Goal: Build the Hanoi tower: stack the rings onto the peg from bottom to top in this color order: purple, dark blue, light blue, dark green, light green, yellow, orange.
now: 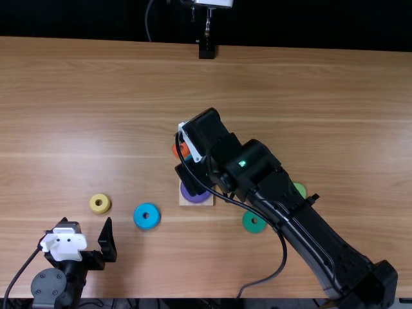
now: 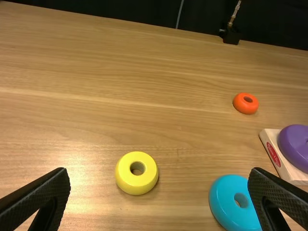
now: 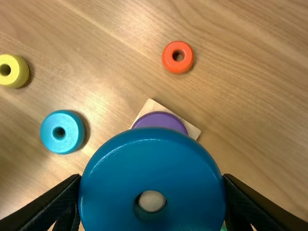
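Right arm [image 1: 277, 199]: black, black cable [image 1: 284, 252], small green light [image 1: 242, 163], white plate [image 1: 191, 143]. Left arm [image 1: 72, 278]: black, white bracket [image 1: 64, 245], round grey joint cap [image 1: 49, 283]. Left gripper [image 1: 86, 225]: black fingers, textured inner faces.

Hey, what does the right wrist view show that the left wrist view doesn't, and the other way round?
Right wrist view: the dark blue ring held by the right end effector, plus a sliver of green.

Left wrist view: the left end effector, the red oval label and a black fixture at the table's far edge.

Both: the yellow ring, light blue ring, orange ring, and purple ring on the wooden base.
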Robot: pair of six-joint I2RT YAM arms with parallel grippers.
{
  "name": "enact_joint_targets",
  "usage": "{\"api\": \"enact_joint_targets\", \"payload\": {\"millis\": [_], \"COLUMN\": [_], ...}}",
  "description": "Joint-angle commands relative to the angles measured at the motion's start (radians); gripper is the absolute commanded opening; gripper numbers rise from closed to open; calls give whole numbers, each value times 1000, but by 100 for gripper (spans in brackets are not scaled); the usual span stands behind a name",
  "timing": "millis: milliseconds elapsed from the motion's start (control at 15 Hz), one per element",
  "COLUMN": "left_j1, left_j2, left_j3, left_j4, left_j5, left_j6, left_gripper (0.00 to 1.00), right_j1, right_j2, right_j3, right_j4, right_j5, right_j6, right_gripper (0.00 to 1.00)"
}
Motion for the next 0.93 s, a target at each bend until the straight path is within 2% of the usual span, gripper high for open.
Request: {"api": "enact_joint_targets", "payload": {"millis": [0, 133, 533, 733, 867], "left_j1": [7, 7, 7, 7, 7], "left_j2": [-12, -12, -12, -12, -12], "left_j3": [-113, -113, -113, -113, -113], "left_j4": [-82, -84, -84, -84, -84], "left_j5": [11, 11, 11, 11, 11], "left_j6": [10, 10, 10, 10, 10], "left_gripper": [100, 100, 100, 100, 100], "right_j1": [17, 17, 16, 8, 5], "right_j2": [9, 9, 0, -6, -74], "right_j3": [15, -34, 8, 23, 2], "right_j4": [-4, 14, 54, 170, 279], "right_j5": [22, 28, 24, 24, 26], "right_j6": [5, -3, 3, 8, 7], "right_gripper": [100, 100, 100, 100, 100]}}
